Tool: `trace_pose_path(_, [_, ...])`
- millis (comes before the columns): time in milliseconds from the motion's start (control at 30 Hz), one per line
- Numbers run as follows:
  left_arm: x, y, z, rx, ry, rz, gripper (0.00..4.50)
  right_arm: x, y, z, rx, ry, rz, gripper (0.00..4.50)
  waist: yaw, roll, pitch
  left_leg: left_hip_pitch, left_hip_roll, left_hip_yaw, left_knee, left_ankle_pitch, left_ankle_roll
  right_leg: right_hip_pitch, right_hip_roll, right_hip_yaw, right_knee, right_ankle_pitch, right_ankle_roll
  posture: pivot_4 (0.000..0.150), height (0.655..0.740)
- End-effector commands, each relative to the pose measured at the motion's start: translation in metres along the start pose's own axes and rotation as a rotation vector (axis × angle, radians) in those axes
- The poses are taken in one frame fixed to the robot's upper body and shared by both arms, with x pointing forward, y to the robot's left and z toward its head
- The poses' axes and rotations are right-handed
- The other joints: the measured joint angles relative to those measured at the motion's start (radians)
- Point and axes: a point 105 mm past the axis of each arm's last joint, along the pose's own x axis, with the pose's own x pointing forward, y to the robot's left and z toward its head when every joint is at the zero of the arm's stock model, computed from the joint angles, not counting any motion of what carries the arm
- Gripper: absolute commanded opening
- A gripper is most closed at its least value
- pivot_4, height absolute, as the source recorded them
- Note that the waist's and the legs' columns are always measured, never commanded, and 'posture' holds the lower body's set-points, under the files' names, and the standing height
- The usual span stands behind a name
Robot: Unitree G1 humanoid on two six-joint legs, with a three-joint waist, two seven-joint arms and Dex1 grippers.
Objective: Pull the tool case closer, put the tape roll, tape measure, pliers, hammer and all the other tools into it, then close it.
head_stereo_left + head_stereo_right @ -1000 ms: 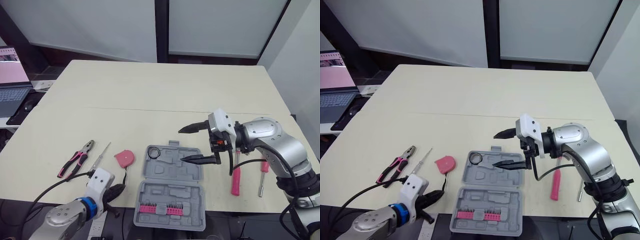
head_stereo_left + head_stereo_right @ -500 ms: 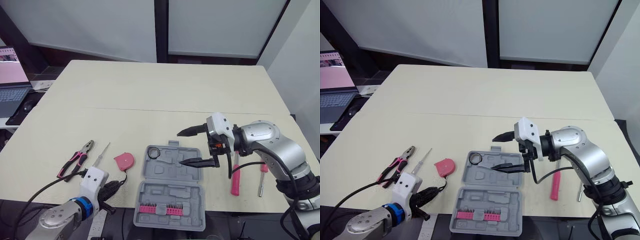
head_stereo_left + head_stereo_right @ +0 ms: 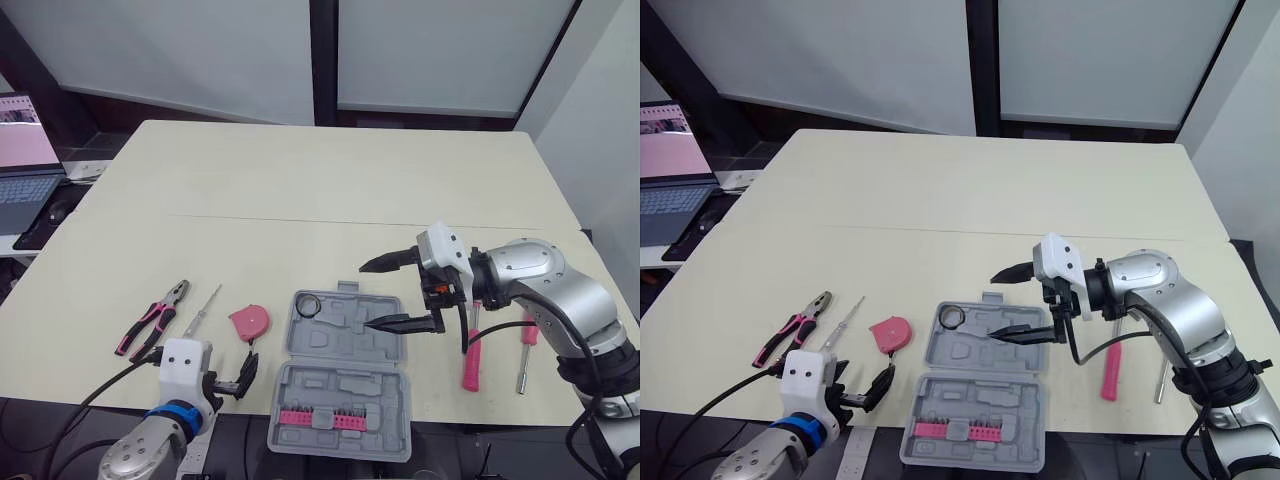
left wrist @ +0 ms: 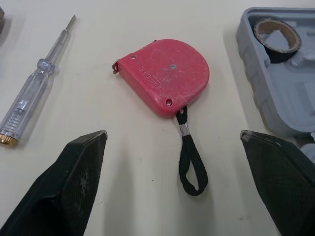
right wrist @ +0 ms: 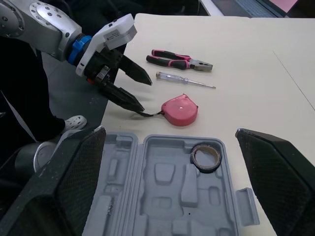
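The grey tool case (image 3: 338, 346) lies open at the table's front middle, with the black tape roll (image 3: 307, 304) in its far-left pocket. Just left of the case lies the red tape measure (image 3: 249, 319), its black strap pointing toward me. My left gripper (image 4: 172, 134) stands open just short of that strap, one finger on either side of it and touching nothing. Further left are a clear-handled screwdriver (image 3: 200, 312) and pink-handled pliers (image 3: 152, 320). My right gripper (image 3: 368, 295) hovers open and empty over the case's far right part. The pink-handled hammer (image 3: 470, 362) lies right of the case.
A small pink-handled driver (image 3: 523, 355) lies beside the hammer near the right edge. A row of pink bits (image 3: 320, 419) sits in the case's near half. A laptop (image 3: 22, 185) stands on a side desk at the far left. The table's far half is bare.
My left gripper has gone from shut to wide open and turned to face the tape measure. The right arm has barely moved.
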Motion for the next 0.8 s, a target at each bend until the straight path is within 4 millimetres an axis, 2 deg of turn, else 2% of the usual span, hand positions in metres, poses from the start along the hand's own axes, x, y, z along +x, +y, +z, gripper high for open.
trace_pose_path(33, [0.008,-0.008,0.001,-0.033,-0.023,0.024,4.49,-0.006,-0.005,0.012,-0.039,-0.016,-0.018,4.50,0.000,0.000,0.000,0.000,0.000,0.001,0.000,0.000,0.000,0.000,0.000,0.000,0.000,0.000,0.000,0.150,0.7400])
trace_pose_path(167, [0.018,-0.020,-0.008,-0.056,0.001,0.014,4.49,-0.006,-0.008,0.014,-0.043,-0.010,-0.012,4.50,-0.001,0.000,0.000,0.000,-0.001,0.002,0.000,0.000,0.000,0.000,0.000,0.000,-0.001,0.001,0.001,0.150,0.7400])
trace_pose_path(333, [0.020,-0.021,-0.017,-0.073,0.036,0.054,4.49,-0.006,-0.010,0.015,-0.047,-0.006,-0.012,4.50,0.000,0.000,0.000,-0.001,0.000,0.001,0.000,0.000,0.000,-0.001,0.000,0.000,-0.002,0.001,0.001,0.150,0.7400])
trace_pose_path(800, [0.031,-0.022,-0.018,-0.110,0.043,0.075,0.16,-0.006,-0.009,0.017,-0.049,-0.006,-0.020,4.50,0.003,0.000,0.000,-0.001,0.000,0.000,0.002,0.000,0.000,0.000,0.000,0.000,0.000,0.001,0.001,0.150,0.7400])
